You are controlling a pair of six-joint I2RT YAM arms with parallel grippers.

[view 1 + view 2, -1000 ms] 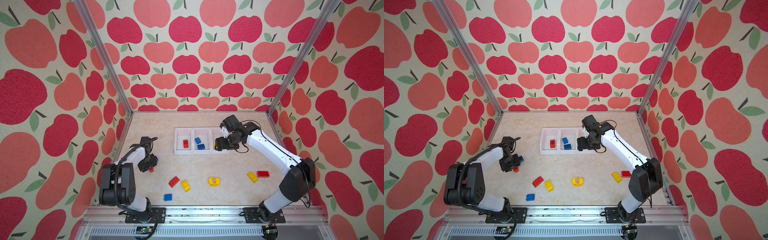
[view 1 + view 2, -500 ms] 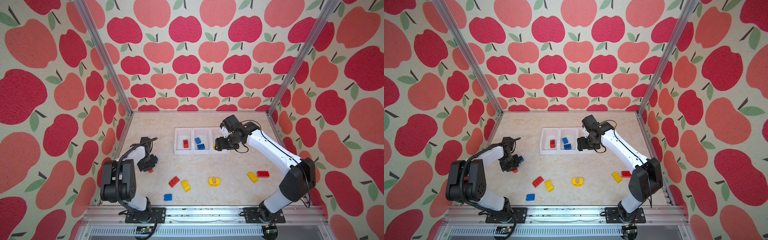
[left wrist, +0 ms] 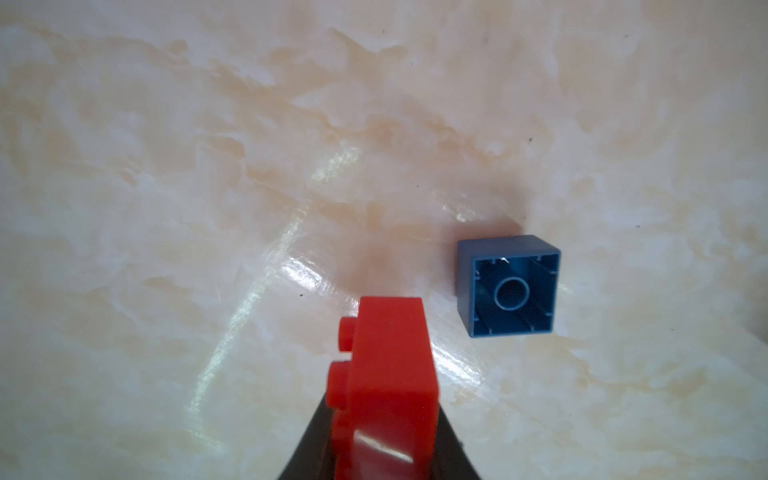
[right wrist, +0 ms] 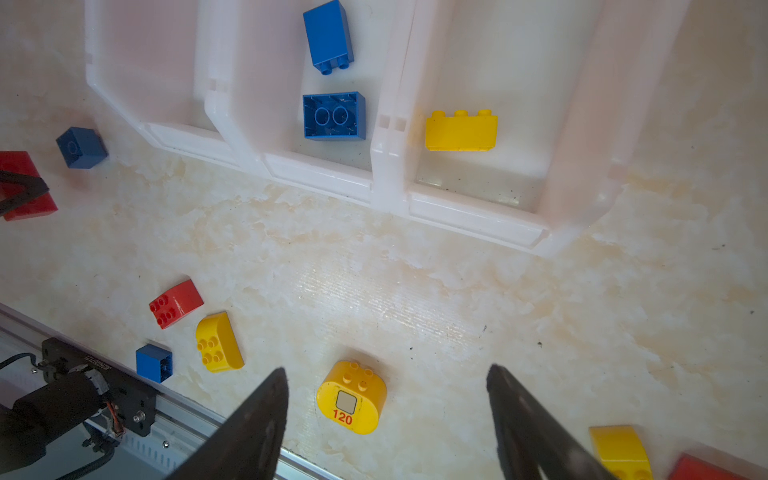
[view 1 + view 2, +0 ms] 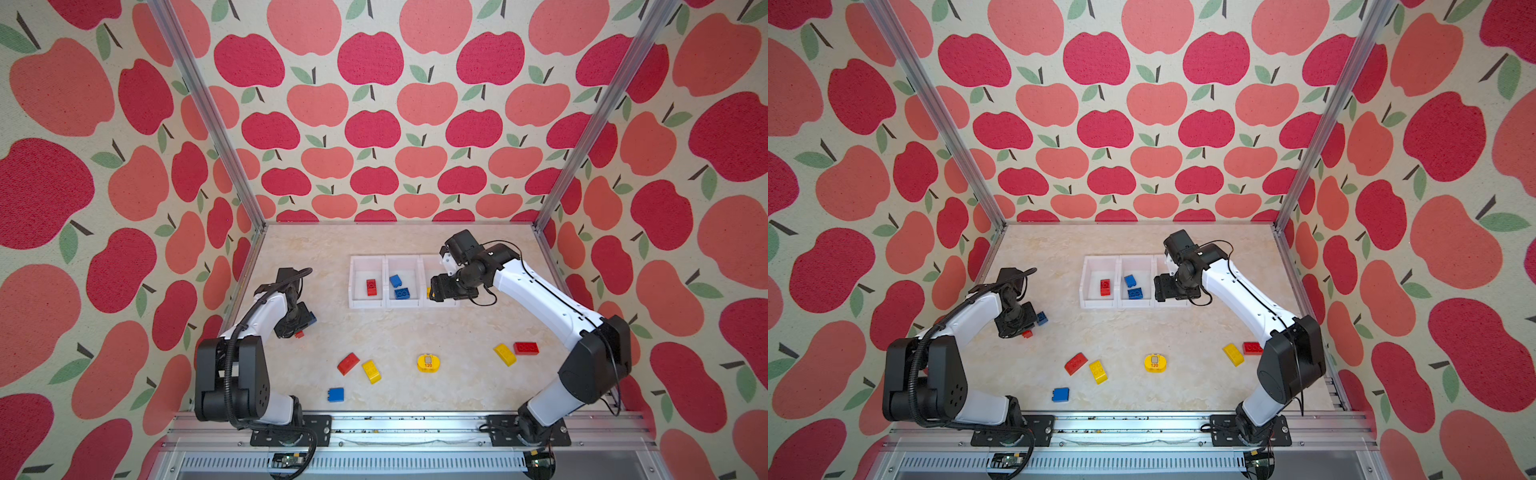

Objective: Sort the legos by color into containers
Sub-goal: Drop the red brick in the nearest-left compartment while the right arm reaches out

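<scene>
Near the left edge of the tabletop (image 5: 374,332) the left gripper (image 5: 296,331) has its jaws closed narrow on a red brick (image 3: 388,365), held with the studs turned sideways and the long axis along the jaws; whether it is lifted clear of the surface I cannot tell; just beside it, not touching, a small blue brick (image 3: 508,286) lies with its hollow side up. The containers (image 5: 401,303) stand in a row at the middle, toward the far edge, so from the held brick they lie to the right and farther back; the left bin (image 5: 365,258), with one red piece inside, is the nearest of the three to this arm, and I judge that the coming move is to carry the brick over its rim and release it there. The middle bin (image 5: 404,257) holds two blue pieces; the right bin (image 4: 473,214) holds one yellow brick (image 4: 460,129); above it the right gripper (image 4: 386,369) hangs with jaws wide and nothing between them. Six loose legos lie toward the front edge, among them the rounded yellow piece (image 5: 427,362) marked "120".
</scene>
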